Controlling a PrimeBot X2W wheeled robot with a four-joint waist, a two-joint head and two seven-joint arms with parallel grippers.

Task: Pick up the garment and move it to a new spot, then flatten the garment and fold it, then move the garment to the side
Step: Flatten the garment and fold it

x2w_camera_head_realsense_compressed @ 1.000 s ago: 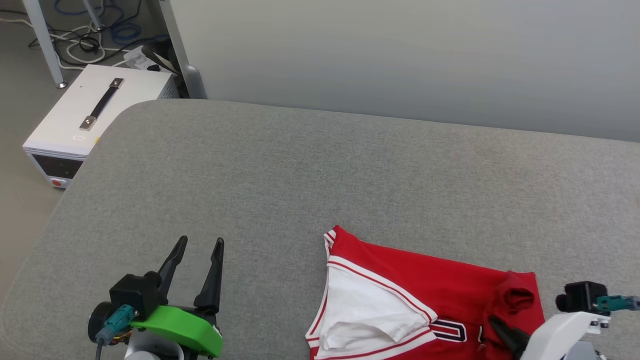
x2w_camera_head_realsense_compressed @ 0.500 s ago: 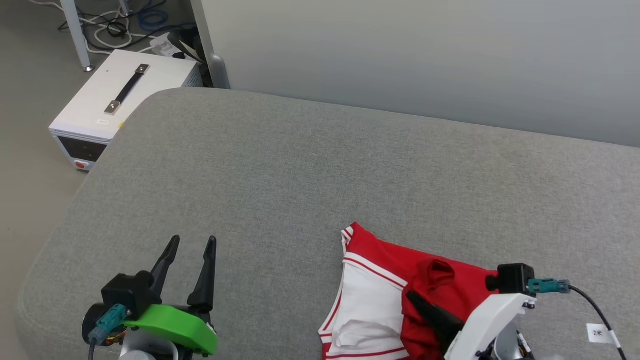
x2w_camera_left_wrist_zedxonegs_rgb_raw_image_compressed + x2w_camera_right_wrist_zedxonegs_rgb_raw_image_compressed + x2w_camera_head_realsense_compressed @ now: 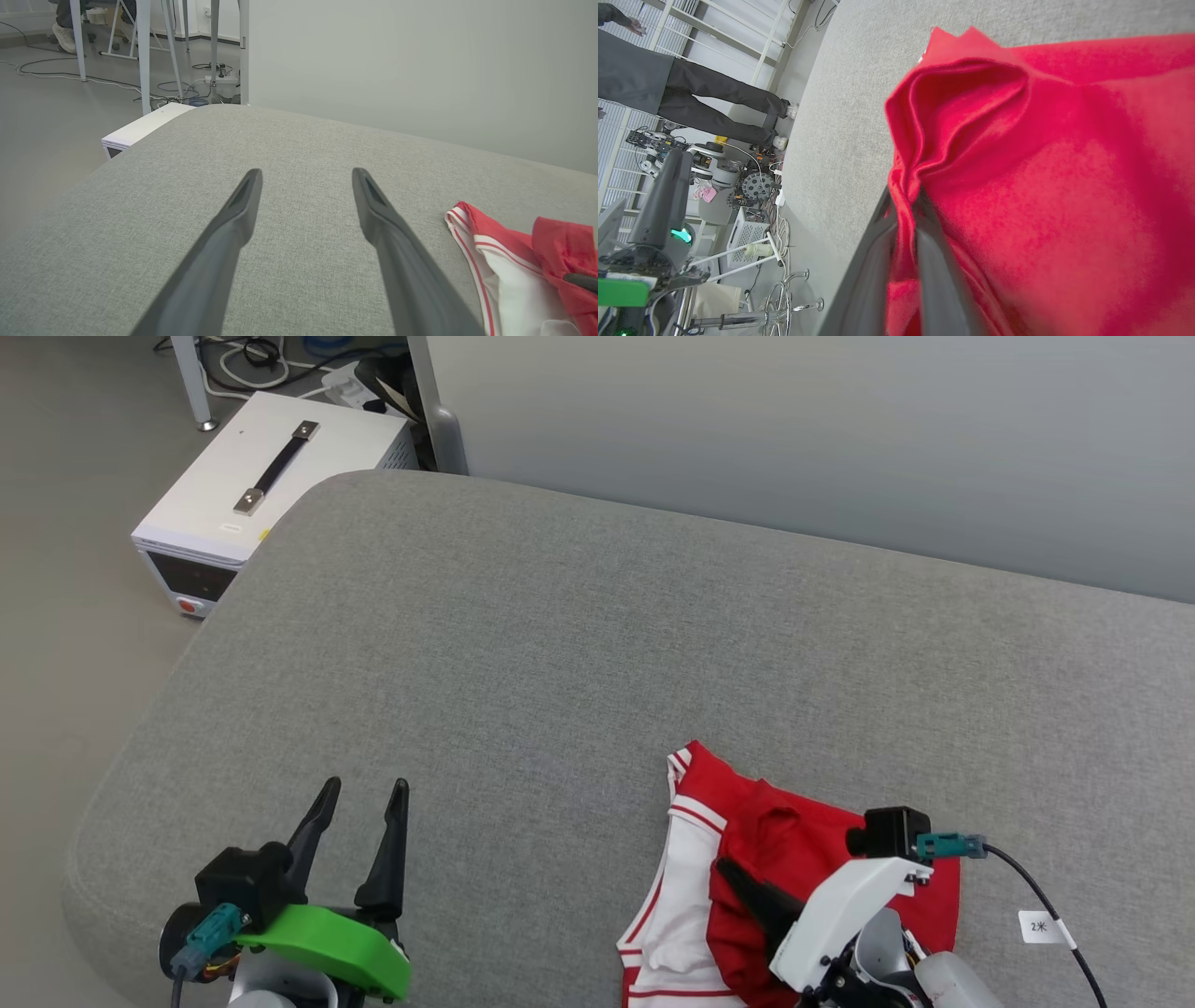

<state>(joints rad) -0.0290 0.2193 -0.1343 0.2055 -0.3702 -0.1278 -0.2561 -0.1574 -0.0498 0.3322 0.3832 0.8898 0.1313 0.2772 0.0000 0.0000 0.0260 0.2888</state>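
Garment [image 3: 812, 845] sits bunched at five o'clock on the grey cushion [image 3: 560, 644], with a red fold raised off the rest. I judge this is so it can be folded over onto the rest. The right gripper [image 3: 738, 887] has its fingers squeezed together on that red fold. The left gripper [image 3: 366, 787], at seven o'clock, is spread wide and holds nothing, well apart from the cloth.

Setting: robotics lab or test workshop. Evidence: a grey fabric-covered desk [image 3: 523, 653] set against a plain grey partition panel [image 3: 794, 439]. A white instrument case [image 3: 271, 495] with a black carry handle and a red button stands on the bare floor. Loose cables [image 3: 174, 88] and a power strip [image 3: 223, 79] lie among metal frame legs [image 3: 143, 56]. Cluttered machinery with an exposed gear wheel [image 3: 755, 185]. A standing person [image 3: 710, 100] in dark trousers.
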